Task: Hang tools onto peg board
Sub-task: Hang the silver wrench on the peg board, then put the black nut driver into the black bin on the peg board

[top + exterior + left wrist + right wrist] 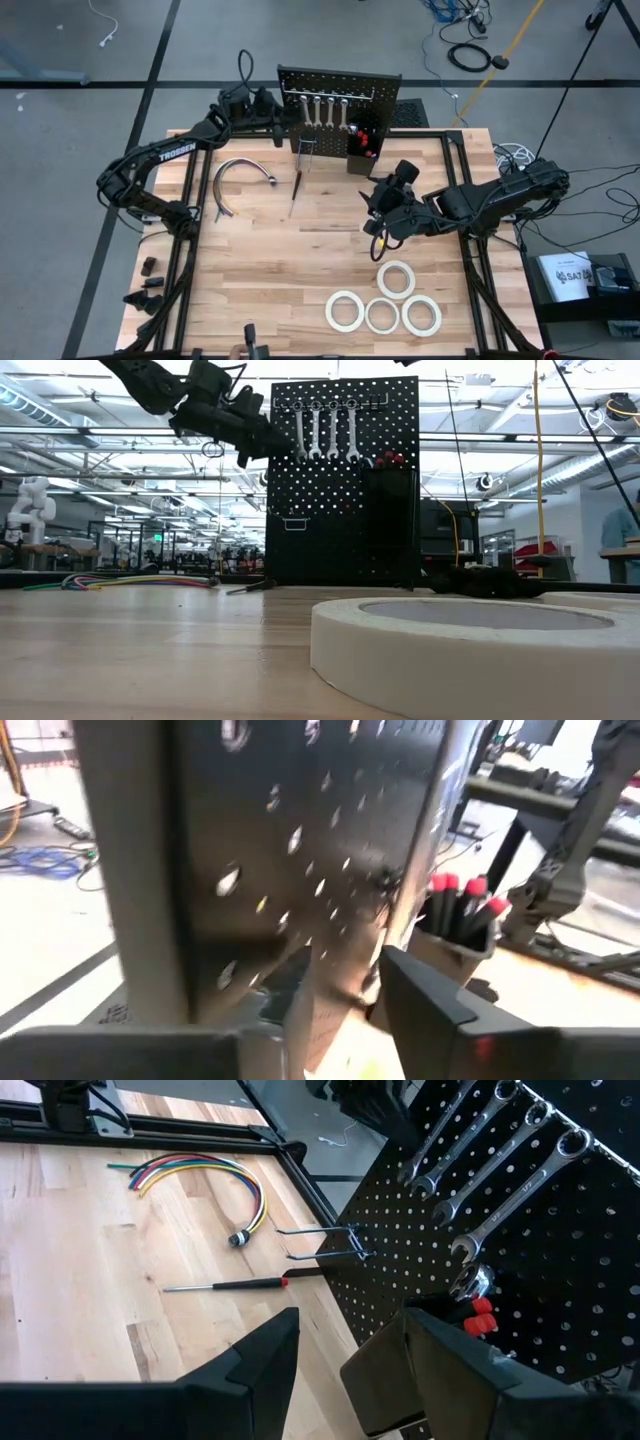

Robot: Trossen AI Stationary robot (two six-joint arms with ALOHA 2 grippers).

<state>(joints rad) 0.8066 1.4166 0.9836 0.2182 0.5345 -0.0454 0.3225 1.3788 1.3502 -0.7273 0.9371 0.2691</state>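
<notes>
Left fingers [283, 128] beside peg board [375, 85]

Wrenches [322, 110] hang on the peg board [385, 88] behind a screwdriver [295, 192]; tape rolls [382, 302] lie nearest the front.

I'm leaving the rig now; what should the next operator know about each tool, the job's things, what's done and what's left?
Left tool: raised at the peg board's upper left corner, holding nothing that shows; whether its fingers are open is unclear.
Right tool: open and empty, over the table in front of the board.
Done: four wrenches hang on the top hooks; red-handled tools stand in the bin.
Left: a screwdriver lies on the table before the board; four tape rolls lie at the near edge.
</notes>
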